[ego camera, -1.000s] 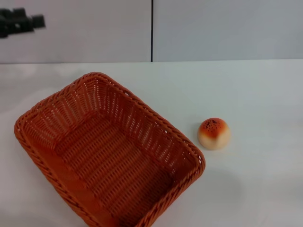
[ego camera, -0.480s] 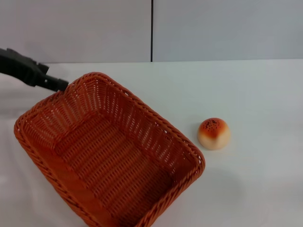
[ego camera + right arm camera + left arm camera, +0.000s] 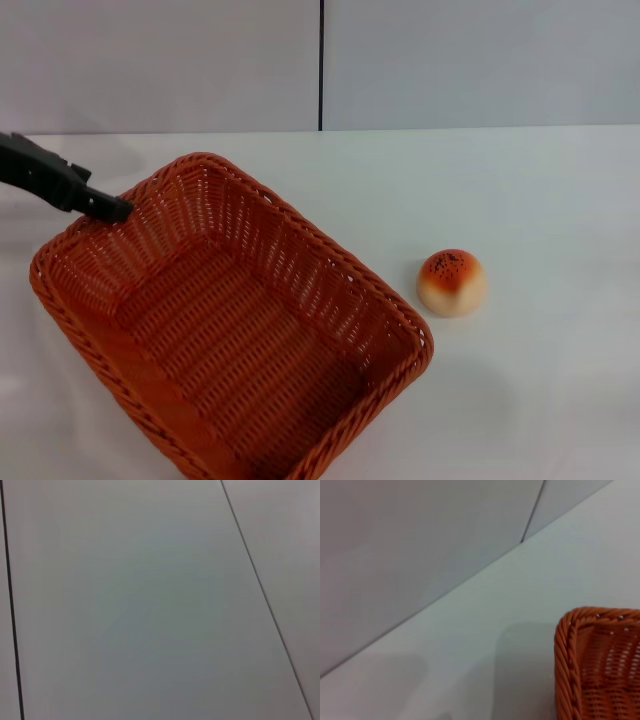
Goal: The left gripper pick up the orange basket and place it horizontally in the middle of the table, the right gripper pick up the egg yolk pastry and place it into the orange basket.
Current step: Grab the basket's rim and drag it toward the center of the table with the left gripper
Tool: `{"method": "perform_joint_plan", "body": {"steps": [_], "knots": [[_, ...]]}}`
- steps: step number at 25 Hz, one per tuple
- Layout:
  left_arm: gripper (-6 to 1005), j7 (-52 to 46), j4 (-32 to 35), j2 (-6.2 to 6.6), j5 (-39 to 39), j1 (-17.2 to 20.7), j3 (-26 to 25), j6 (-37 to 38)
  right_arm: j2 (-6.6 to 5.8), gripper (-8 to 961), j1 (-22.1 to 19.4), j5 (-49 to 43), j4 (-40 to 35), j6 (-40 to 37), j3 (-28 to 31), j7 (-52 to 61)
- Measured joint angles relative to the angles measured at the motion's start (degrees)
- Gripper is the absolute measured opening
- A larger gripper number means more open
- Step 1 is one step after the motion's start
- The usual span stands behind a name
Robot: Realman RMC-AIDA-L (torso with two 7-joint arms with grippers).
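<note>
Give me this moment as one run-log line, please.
left gripper: at orange basket far-left rim | egg yolk pastry: on table, outside basket | right gripper: unseen

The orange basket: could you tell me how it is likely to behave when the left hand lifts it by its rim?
The orange basket looks woven and open-meshed, so probably light yet fairly stiff. Being large, and with the left hand at one far corner, it may tilt or swing when lifted. Its braided rim should resist slipping.

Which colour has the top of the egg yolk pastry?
Orange-brown with dark speckles, over a pale cream base; the egg yolk pastry shows best in the head view.
</note>
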Motion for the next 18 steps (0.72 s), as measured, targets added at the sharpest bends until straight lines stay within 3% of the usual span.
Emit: {"method": "perform_joint_plan", "body": {"steps": [6,18], "knots": [[795,0.2,-1.2,-0.42,1.4,-0.2,0.5,0.0,0.00,638,0.0,0.0,0.0,0.0,0.1,0.0],[696,-0.5,-3.3,-1.05,3.0,-0.2,3.7,-1.4,0.00,638,-0.1,0.1,-0.1,0.1,0.2,1.5]]}}
